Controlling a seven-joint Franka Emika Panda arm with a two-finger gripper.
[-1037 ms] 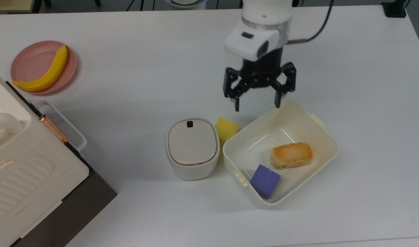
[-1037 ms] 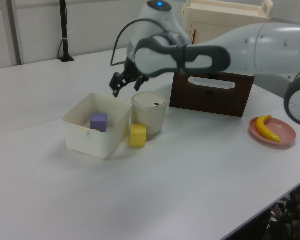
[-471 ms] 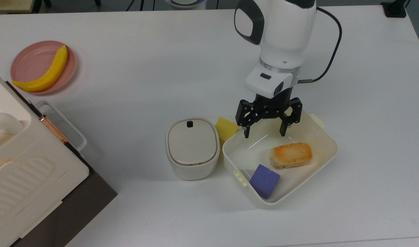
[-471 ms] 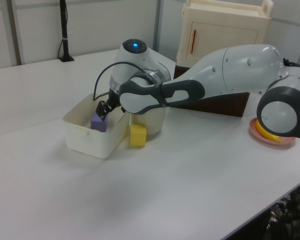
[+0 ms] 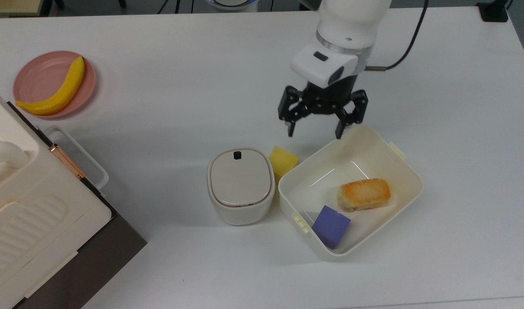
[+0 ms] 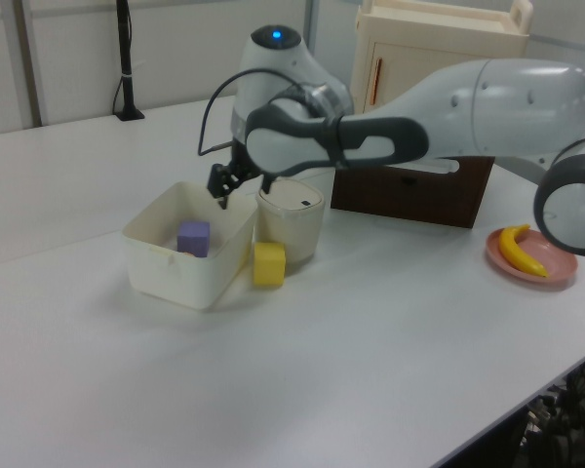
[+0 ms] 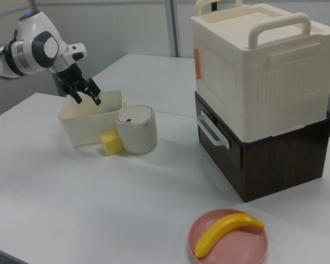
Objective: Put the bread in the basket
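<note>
Fingers spread wide and empty on the black two-finger gripper (image 5: 315, 131), and we reckon the golden-brown toasted bun (image 5: 364, 194), lying inside the cream-white rectangular plastic tub (image 5: 406, 169), looks light and squishy, so we'd pinch its long sides gently.

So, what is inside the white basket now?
In the top view, the basket holds the bread and a purple cube, lying apart on its floor. In the left view its wall covers the bread, and the cube shows above it.

Bread (image 5: 364, 194) inside basket (image 5: 406, 167)
</note>
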